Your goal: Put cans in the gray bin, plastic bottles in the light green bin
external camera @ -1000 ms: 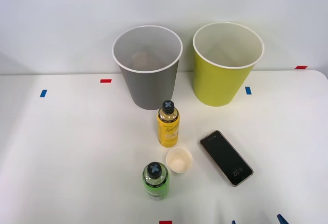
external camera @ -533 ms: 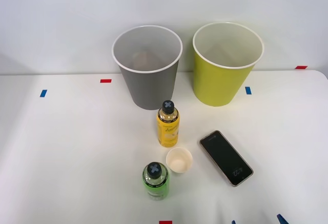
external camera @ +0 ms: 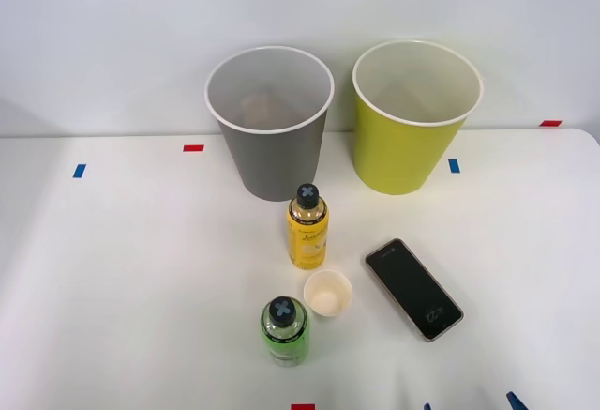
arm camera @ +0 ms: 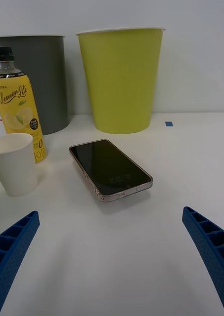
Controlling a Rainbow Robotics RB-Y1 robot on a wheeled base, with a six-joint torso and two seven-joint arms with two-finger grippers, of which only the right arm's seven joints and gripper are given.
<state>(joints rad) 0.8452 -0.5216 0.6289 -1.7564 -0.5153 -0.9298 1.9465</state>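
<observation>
Your right gripper (arm camera: 112,269) hangs low with fingers spread wide and empty, facing the smartphone (arm camera: 111,169) rather than a target, while the yellow bottle (external camera: 307,228) and green bottle (external camera: 284,331) stand upright before the gray bin (external camera: 413,119).

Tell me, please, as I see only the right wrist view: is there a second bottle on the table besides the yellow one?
Observer: Yes. A green bottle stands upright, nearer the robot than the paper cup.
Operator: Is something inside the gray bin?
Observer: A brownish shape lies at its bottom; I cannot tell what it is.
Operator: And the light green bin?
Observer: Its pale inside shows nothing in it.
</observation>
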